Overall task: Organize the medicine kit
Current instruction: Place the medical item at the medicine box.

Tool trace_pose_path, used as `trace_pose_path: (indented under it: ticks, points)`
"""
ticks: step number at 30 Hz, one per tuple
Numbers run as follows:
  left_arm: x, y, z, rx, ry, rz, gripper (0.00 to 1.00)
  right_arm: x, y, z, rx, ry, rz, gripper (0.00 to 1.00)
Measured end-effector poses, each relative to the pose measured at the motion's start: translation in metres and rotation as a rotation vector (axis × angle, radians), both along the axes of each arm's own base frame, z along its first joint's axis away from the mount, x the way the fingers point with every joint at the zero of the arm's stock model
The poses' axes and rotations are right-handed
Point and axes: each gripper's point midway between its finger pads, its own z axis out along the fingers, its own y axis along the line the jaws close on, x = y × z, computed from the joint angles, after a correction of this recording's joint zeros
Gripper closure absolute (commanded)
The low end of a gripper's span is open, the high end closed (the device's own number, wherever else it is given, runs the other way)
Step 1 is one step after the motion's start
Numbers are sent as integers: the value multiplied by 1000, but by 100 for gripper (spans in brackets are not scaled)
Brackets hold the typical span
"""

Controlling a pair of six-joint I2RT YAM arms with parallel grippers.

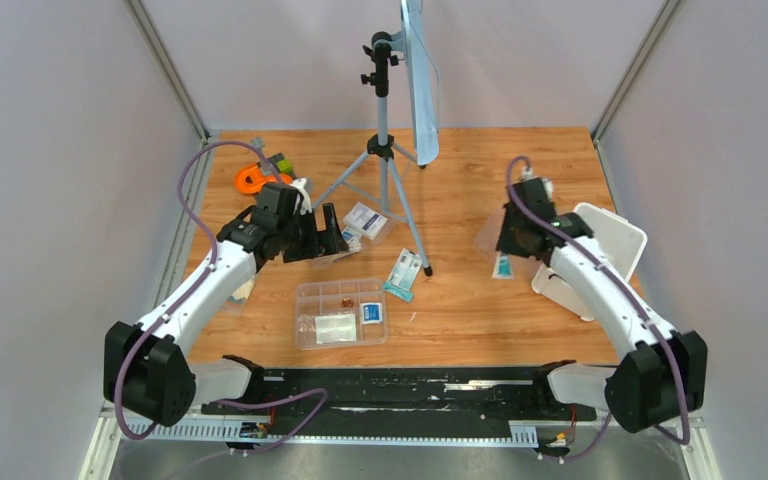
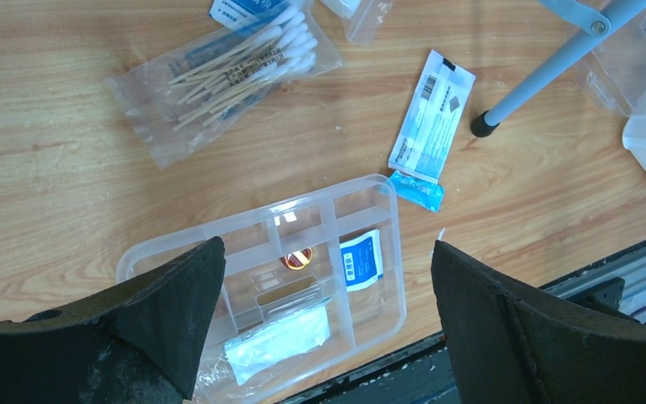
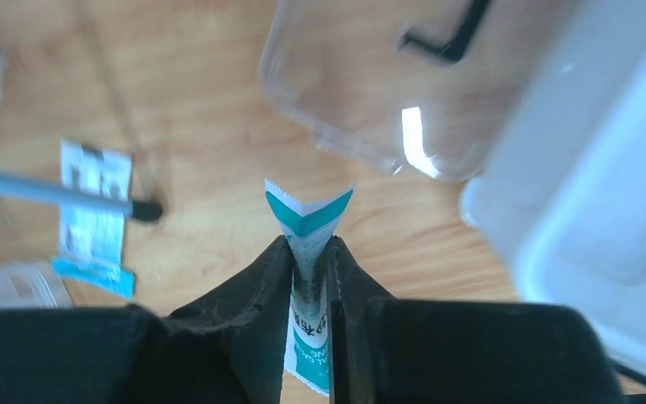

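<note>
1. Teal packet (image 3: 309,217) clamped in right end effector (image 3: 309,252), long axis along fingers, near white tub (image 3: 589,185).
2. Divided tray (image 1: 340,313) well left on counter (image 1: 460,200), beneath wide-open left end effector (image 2: 326,250).

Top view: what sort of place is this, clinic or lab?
Most likely a robot test cell in a lab, not a clinic: plain white walls box in a wood-grain table, a tripod stands on it, and the left arm and right arm are bolted along its near edge.
</note>
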Motion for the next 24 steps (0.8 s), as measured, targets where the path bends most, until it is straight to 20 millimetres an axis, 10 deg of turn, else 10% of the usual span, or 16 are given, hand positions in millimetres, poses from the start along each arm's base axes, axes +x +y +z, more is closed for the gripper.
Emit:
trace_pose_path:
  ticks: [9,15,20,24]
  points:
    - [1,1,-1,-2,1,-1,0,54,-150,102,-28,-307,-370,80]
    - [2,3,-1,1,-2,1,0,57,-221,78,-85,-253,-532,79]
    - [3,5,0,3,-6,5,0,56,-249,49,-136,-188,-585,47]
    - [4,6,1,2,-10,8,0,55,-257,36,-136,-163,-595,43]
